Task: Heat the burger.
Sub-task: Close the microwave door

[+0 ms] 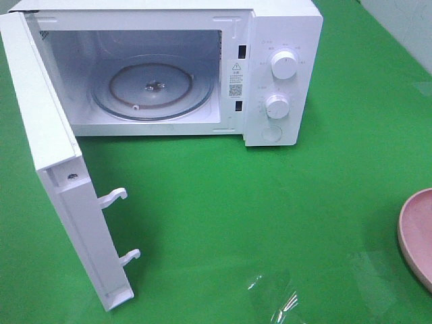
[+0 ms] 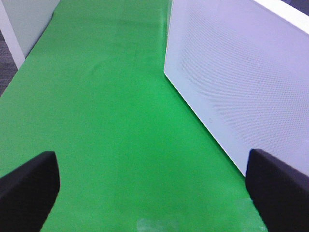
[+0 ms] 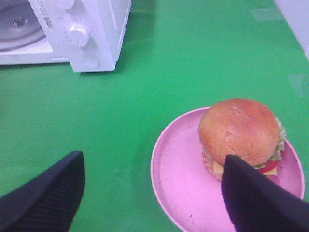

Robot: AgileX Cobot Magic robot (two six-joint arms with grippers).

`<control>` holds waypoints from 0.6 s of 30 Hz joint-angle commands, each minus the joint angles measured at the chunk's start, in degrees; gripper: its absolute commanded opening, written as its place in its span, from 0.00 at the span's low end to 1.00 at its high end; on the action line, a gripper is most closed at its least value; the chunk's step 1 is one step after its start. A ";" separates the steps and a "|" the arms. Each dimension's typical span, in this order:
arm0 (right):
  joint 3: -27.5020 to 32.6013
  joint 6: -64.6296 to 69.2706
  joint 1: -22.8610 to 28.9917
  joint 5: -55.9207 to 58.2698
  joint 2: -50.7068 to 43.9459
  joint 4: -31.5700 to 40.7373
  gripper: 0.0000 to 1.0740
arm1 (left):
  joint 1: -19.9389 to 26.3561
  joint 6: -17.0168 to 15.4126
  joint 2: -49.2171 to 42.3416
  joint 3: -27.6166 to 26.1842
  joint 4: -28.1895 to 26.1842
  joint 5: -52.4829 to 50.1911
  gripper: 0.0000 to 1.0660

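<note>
The burger (image 3: pixel 240 131), with a glossy brown bun and lettuce frill, sits on a round pink plate (image 3: pixel 178 169) on the green cloth. My right gripper (image 3: pixel 152 193) hovers open above the plate's near side, one finger overlapping the burger's edge in the picture, nothing between the fingers. In the exterior high view only the plate's rim (image 1: pixel 413 233) shows at the right edge; the burger is out of that view. The white microwave (image 1: pixel 283 74) stands at the back with its door (image 1: pixel 57 162) swung wide open and the glass turntable (image 1: pixel 152 88) bare. My left gripper (image 2: pixel 152 186) is open over bare cloth beside the door's outer face (image 2: pixel 236 77).
The open door juts toward the front left of the table. The microwave's two knobs (image 1: pixel 281 65) face forward on its right panel. A shiny patch of clear film (image 1: pixel 273 297) lies on the cloth at the front centre. Green cloth (image 1: pixel 270 202) spreads between microwave and plate.
</note>
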 commanded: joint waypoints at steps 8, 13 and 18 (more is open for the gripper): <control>0.00 -0.40 -3.32 -0.06 -3.72 0.17 0.71 | 0.17 -0.17 -0.80 0.17 -0.34 -0.40 0.91; 0.00 -0.40 -3.32 -0.06 -3.72 0.34 0.71 | 0.17 -0.17 -0.80 0.17 -0.34 -0.40 0.91; 0.00 -0.40 -3.32 -0.06 -3.72 0.29 0.71 | 0.17 -0.17 -0.80 0.17 -0.34 -0.40 0.91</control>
